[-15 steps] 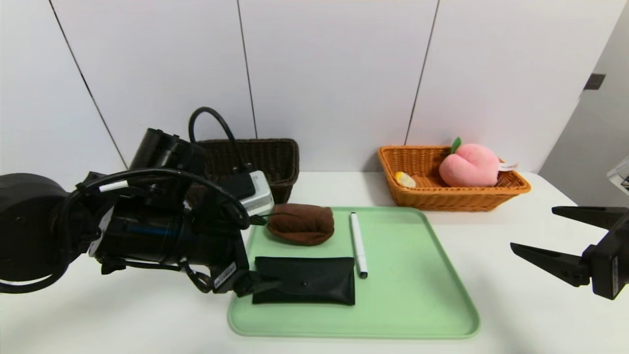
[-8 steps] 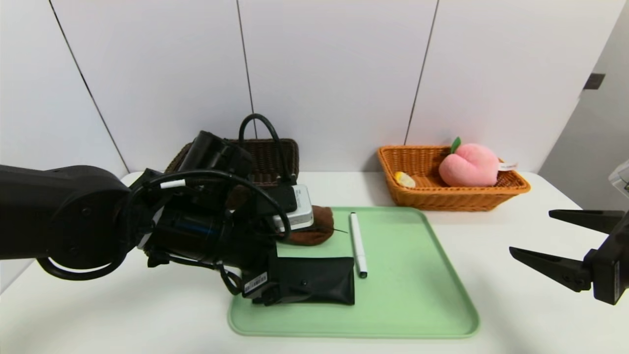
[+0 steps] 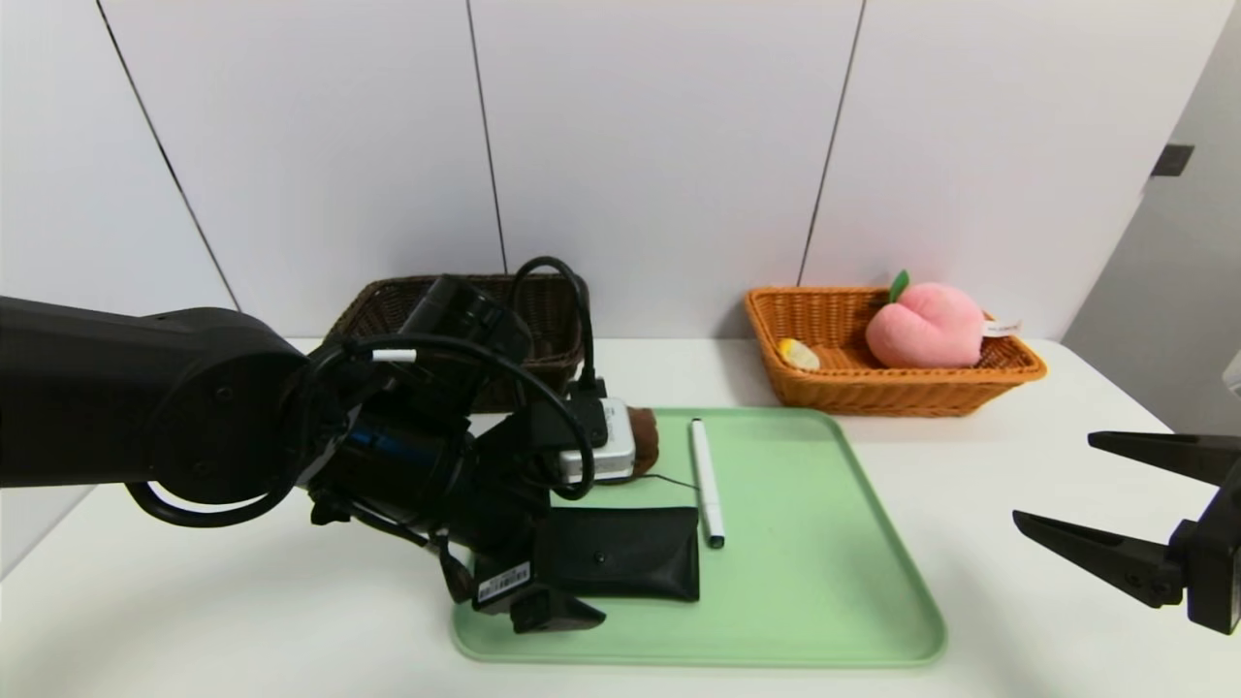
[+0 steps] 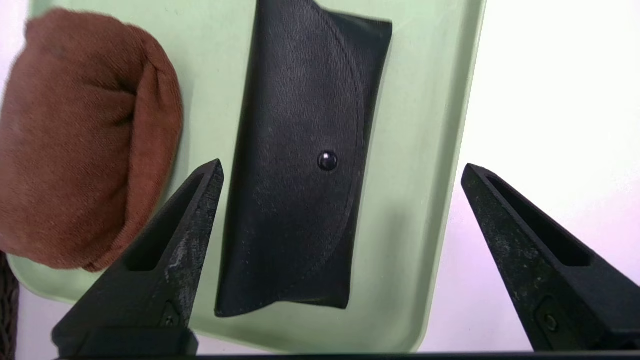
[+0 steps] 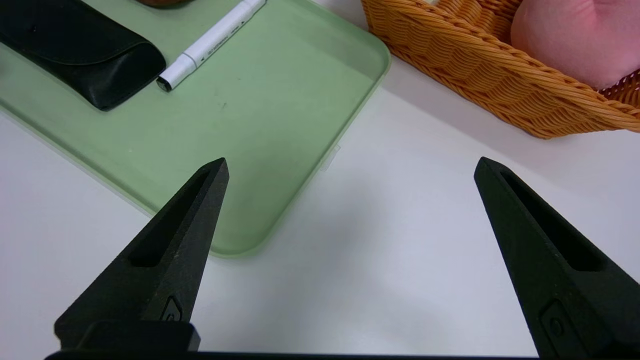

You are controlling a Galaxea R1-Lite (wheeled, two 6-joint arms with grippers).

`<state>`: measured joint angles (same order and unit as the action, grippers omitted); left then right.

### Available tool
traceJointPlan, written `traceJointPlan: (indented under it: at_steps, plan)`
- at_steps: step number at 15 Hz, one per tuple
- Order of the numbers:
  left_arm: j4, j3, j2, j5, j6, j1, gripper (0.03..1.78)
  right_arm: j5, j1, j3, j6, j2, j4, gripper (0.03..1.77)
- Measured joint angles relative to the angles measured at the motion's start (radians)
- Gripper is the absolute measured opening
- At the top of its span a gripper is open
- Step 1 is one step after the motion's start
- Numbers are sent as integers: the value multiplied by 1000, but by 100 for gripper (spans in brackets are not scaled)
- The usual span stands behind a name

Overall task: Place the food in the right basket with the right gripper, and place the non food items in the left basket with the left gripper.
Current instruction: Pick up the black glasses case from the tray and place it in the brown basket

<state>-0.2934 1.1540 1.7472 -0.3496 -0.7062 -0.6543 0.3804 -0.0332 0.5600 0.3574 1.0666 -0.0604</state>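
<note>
Food done: peach (image 3: 926,326) and orange-white piece (image 3: 799,354) in right basket (image 3: 853,393). Left: pouch (image 4: 305,155), cloth bundle (image 4: 85,140), marker (image 3: 707,482) on tray (image 3: 824,582). Left gripper (image 4: 342,172) spread wide over pouch; right gripper (image 3: 1110,494) spread, idle far right.

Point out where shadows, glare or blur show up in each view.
Head view: a soft shadow on the table under the left arm; the scene is sharp. Left wrist view: the brown cloth blurs at its outer edge, and the black pouch has a small glint on its snap. Right wrist view: a faint shadow on the table beside the green tray.
</note>
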Motion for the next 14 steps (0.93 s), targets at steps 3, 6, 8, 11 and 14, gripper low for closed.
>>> traceJointPlan:
  at_steps: [3, 6, 8, 11, 14]
  plan:
    - [-10, 1, 10, 22, 0, -11, 169, 7, 0, -19, -18, -18, -1, 170]
    - [-3, 5, 27, 29, 1, -17, 169, 18, 0, -29, -43, -37, -2, 170]
    - [-3, 14, 39, 29, 1, -18, 169, 19, 0, -29, -47, -47, -2, 170]
    - [-1, 20, 52, 29, 1, -17, 169, 26, 0, -30, -46, -58, -2, 170]
    - [0, 21, 65, 29, 1, -12, 169, 37, 0, -30, -48, -72, -1, 170]
